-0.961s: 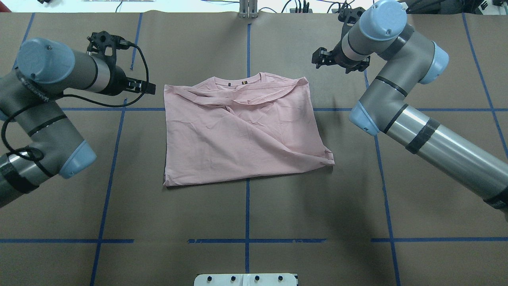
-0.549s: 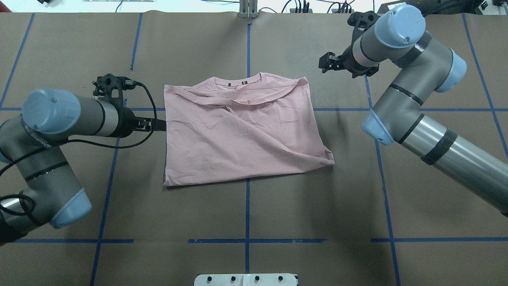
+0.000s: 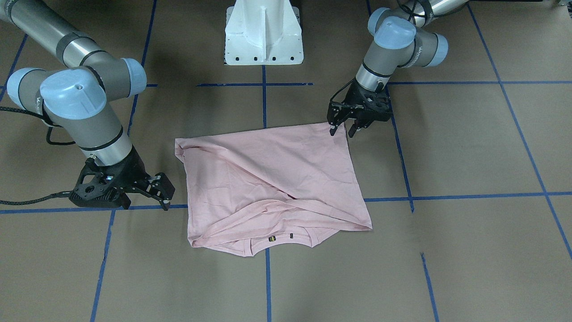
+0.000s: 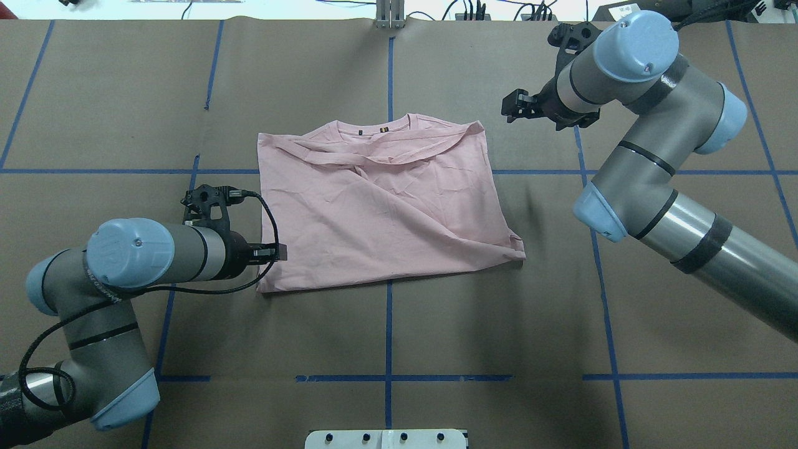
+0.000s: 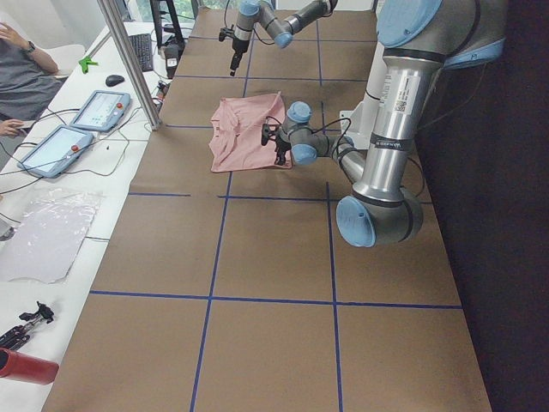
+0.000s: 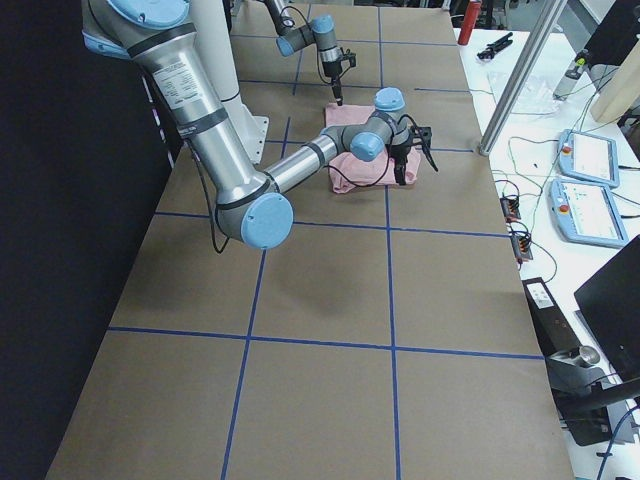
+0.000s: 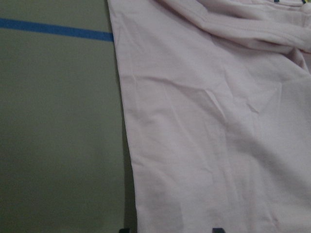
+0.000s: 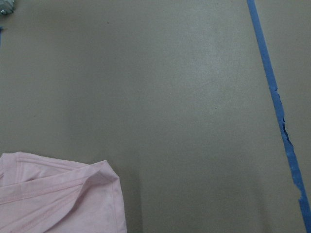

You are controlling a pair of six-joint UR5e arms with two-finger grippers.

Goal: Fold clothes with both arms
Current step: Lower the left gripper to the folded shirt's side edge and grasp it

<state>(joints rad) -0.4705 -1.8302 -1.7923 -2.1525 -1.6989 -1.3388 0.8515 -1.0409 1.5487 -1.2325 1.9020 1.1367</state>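
Worryingly, the left gripper [image 3: 342, 131] and right gripper [image 3: 167, 196] are both hanging open and empty, risking snagging just the top layer of the folded pink T-shirt [image 3: 277, 179]

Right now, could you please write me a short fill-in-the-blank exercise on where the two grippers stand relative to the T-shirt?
1. The T-shirt lies flat with its collar pointing ___ from the robot.
2. The left gripper sits at a hem corner with its jaws ___.
3. The right gripper, beside the collar end and clear of the T-shirt, holds ___.
Missing words: away; open; nothing.
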